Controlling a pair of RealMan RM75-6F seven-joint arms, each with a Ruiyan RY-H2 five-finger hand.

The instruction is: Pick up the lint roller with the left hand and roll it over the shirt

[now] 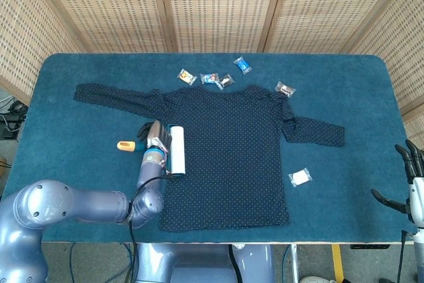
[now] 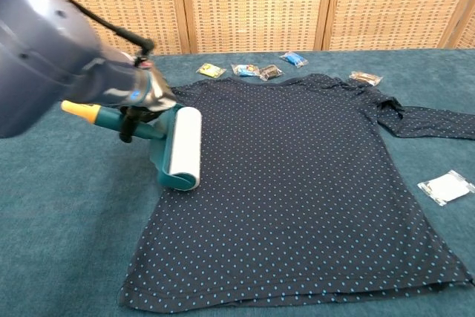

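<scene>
Lint roller (image 1: 176, 150): gripped by left hand (image 1: 153, 138), white drum on the shirt's (image 1: 232, 157) left edge, long axis front-to-back, orange handle tip pointing left. Bare table (image 1: 79, 157) lies leftward. Right hand (image 1: 412, 180): fingers apart, holding nothing, at the table's right edge.

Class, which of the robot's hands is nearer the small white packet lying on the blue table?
Right. The right hand hangs off the table edge beyond the small white packet; the left hand is across the shirt, holding the lint roller.

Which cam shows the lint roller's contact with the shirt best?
Chest view: the lint roller is large and side-on, its white drum lying on the shirt at its left edge, left hand gripping the handle. Head view shows it small from above.
</scene>
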